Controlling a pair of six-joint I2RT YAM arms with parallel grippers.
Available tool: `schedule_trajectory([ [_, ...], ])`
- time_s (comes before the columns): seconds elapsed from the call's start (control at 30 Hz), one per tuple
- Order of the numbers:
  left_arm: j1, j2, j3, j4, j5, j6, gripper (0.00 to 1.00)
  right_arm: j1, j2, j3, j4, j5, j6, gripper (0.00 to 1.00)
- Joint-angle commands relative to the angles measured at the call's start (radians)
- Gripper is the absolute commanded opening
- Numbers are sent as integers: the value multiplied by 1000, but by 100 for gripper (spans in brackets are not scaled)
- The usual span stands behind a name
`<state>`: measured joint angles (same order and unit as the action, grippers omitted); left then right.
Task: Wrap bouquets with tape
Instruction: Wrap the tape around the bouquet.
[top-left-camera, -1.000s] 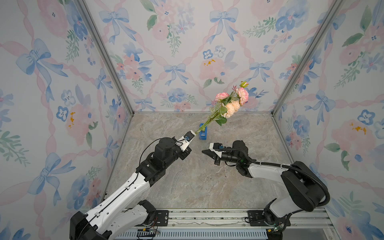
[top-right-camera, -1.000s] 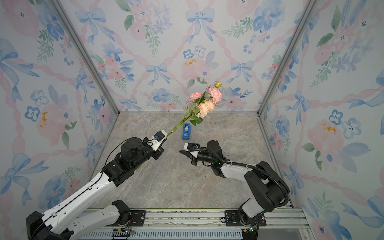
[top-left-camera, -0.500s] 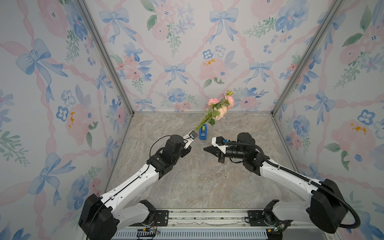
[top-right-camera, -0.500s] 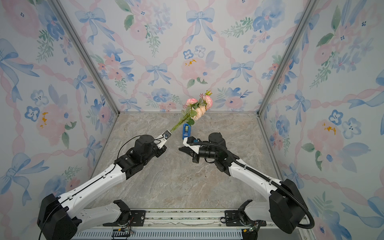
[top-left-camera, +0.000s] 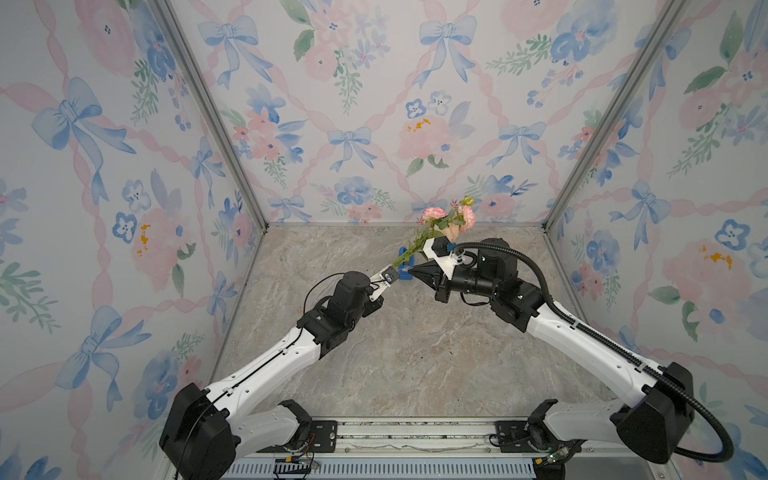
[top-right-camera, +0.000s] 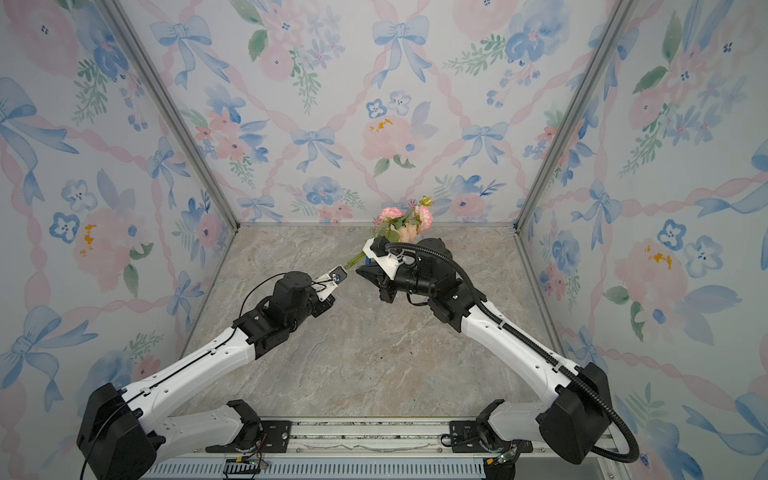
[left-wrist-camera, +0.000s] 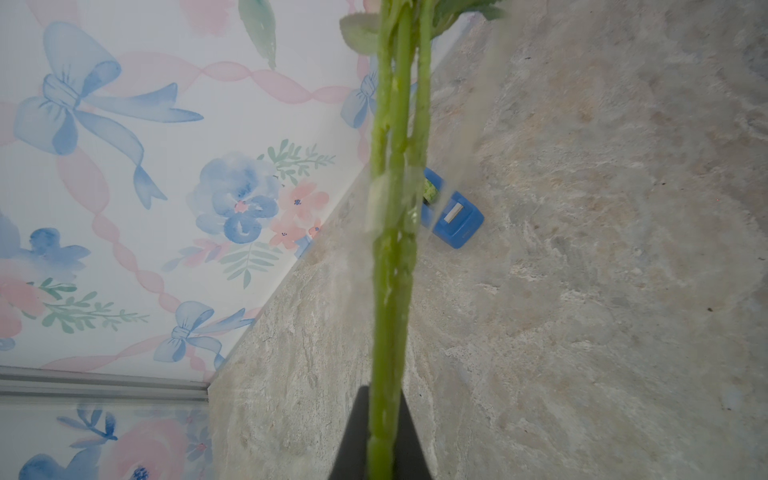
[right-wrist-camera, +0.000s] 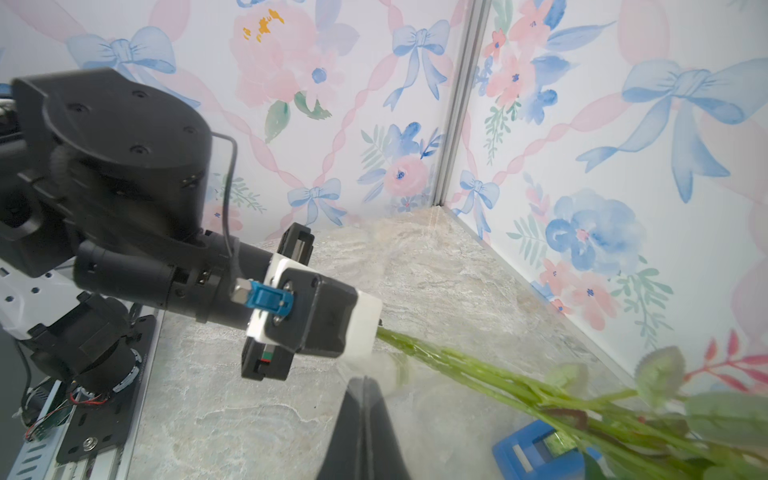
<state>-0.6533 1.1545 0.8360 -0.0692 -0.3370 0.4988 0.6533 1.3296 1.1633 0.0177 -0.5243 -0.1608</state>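
Bright, even light; blurred wrist-view foregrounds.

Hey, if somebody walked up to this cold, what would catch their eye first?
The pink bouquet, held up off the marble table toward the flowered back wall, its green stems pinched in the left gripper. Next, the shut right gripper, its tip right beside those stems, with the blue tape dispenser on the table below them.

Floral bow-print wallpaper walls (top-left-camera: 374, 104), grey marbled floor (top-left-camera: 415, 353), aluminium corner posts (top-left-camera: 209, 112)

Left fingers (left-wrist-camera: 353, 440), right fingers (right-wrist-camera: 349, 436): both closed.
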Motion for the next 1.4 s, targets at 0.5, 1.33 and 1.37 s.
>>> schedule_trajectory([
  [0.5,-62,-6,-51,28,6,161,0,-3,263,412,-352,124,-8,0],
  [1.33,-192,-116,-56,113,-120,304,0,3,774,1112,-982,450,-115,33],
  [1.37,-188,-114,-63,114,-120,293,0,-3,769,1138,-977,451,-103,47],
])
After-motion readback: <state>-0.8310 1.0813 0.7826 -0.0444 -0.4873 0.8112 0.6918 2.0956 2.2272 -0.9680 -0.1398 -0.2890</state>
